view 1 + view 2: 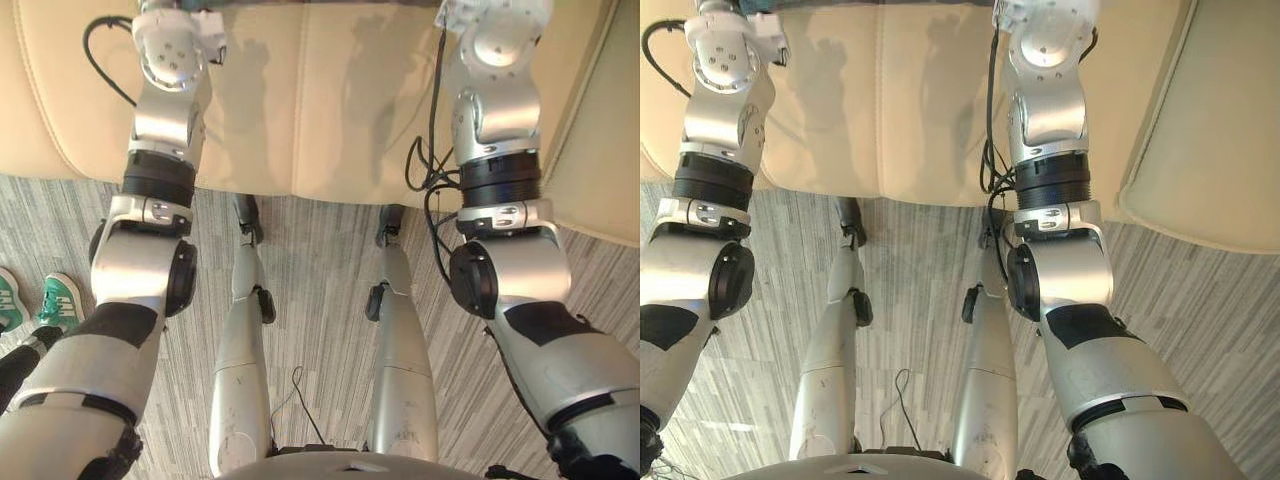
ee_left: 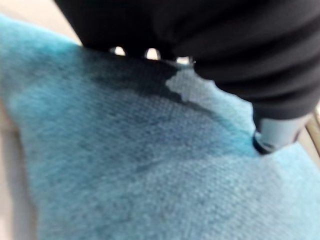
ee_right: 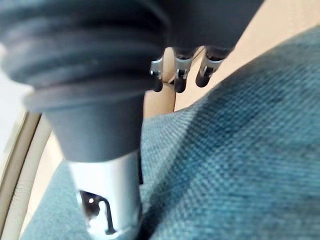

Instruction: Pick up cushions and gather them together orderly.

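Two patches of blue fabric are what I have to go on: one cushion, looking fuzzy and turquoise under my left hand (image 2: pixel 277 132), which rests on the pile, and darker, woven and teal against the right hand (image 3: pixel 107 200). Both patches are the same cushion. It lies on the beige sofa (image 1: pixel 330 100). On the right, the fingers (image 3: pixel 179 75) reach in a loose row past the fabric's edge, uncurled, thumb alongside the weave. On the left I cannot tell whether the hand is closed. I judge this the reach-and-grasp step, nothing lifted yet; next I need a firm hold before raising, since soft fabric may slip. The head views give me the left arm (image 1: pixel 160 150) and right arm (image 1: pixel 495 130) stretched over the seat, and a person's green shoes (image 1: pixel 40 305) on the striped floor (image 1: pixel 320 260); contact itself I read from the wrist views.
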